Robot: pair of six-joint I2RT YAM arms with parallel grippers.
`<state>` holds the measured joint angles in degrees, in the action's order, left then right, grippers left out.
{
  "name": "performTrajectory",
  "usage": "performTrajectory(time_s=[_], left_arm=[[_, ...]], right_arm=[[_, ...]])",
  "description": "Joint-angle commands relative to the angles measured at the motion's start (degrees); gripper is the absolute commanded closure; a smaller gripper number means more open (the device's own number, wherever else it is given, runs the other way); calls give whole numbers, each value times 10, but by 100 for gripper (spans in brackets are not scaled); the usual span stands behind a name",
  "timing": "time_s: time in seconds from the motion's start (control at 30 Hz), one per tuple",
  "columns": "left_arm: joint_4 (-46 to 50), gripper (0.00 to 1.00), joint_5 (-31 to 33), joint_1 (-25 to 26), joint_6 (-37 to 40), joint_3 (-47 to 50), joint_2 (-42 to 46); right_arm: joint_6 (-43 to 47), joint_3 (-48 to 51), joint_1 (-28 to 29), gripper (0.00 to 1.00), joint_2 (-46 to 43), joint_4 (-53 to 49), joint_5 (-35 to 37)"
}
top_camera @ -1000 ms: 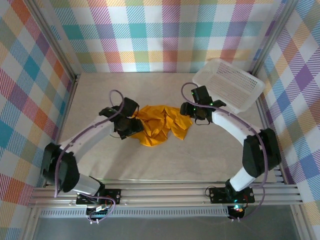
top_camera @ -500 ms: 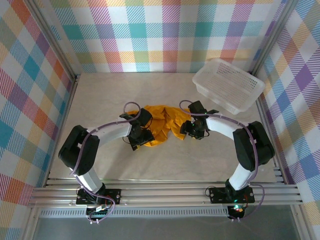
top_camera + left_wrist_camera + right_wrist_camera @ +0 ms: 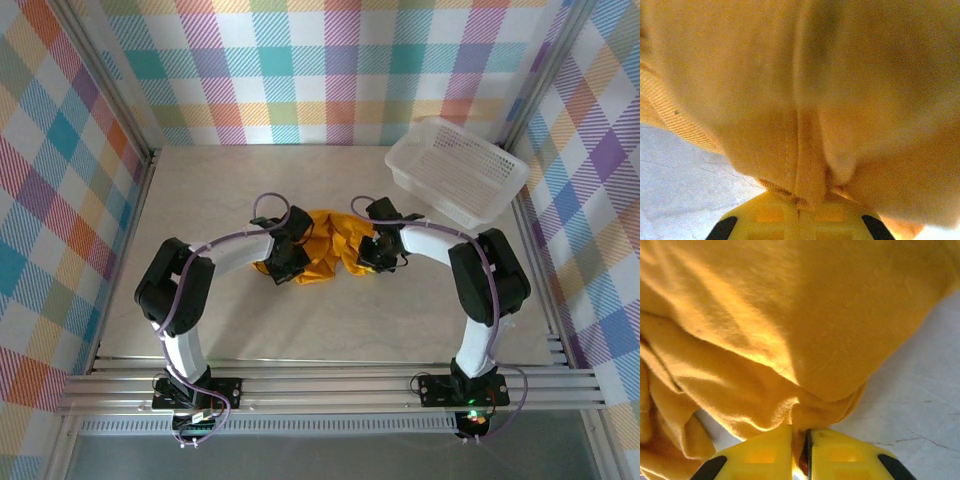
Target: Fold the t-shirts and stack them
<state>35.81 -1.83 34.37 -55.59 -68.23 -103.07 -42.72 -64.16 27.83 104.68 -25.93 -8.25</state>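
Left claw (image 3: pixel 799 216) is clenched on a fold of the orange-yellow t-shirt (image 3: pixel 325 250), and a seam of the cloth runs straight down into the grip. Right claw (image 3: pixel 801 447) pinches a bunched edge of the same shirt, jaws nearly touching with cloth between them. Shirt lies crumpled at the middle of the table (image 3: pixel 200 190), one claw at its left side, the other at its right. White mesh basket (image 3: pixel 457 170) sits in the far right corner, well apart from the shirt.

Top camera looks down from above and behind me on the whole table (image 3: pixel 330 320); both wrist cameras sit tight against the shirt (image 3: pixel 322 248); all three share it.
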Motion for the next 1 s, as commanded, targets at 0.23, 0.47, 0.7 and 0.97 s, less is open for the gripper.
performTrajectory(time_s=[0.23,0.47,0.7,0.97], left_arm=[[43,100,-19,-102,24,-89,171],[37,100,-74,-203,30,-196,200],[-8,100,-101,-264,26,-259,269],[-72,100,-32,-277,9,-241,408]], right_arm=[[34,-120,-29,100,-129,-47,80],[85,-259,-84,100,-155,-77,52],[129,-326,-112,100,-208,-103,46],[120,-252,-126,100,-378,-35,47]])
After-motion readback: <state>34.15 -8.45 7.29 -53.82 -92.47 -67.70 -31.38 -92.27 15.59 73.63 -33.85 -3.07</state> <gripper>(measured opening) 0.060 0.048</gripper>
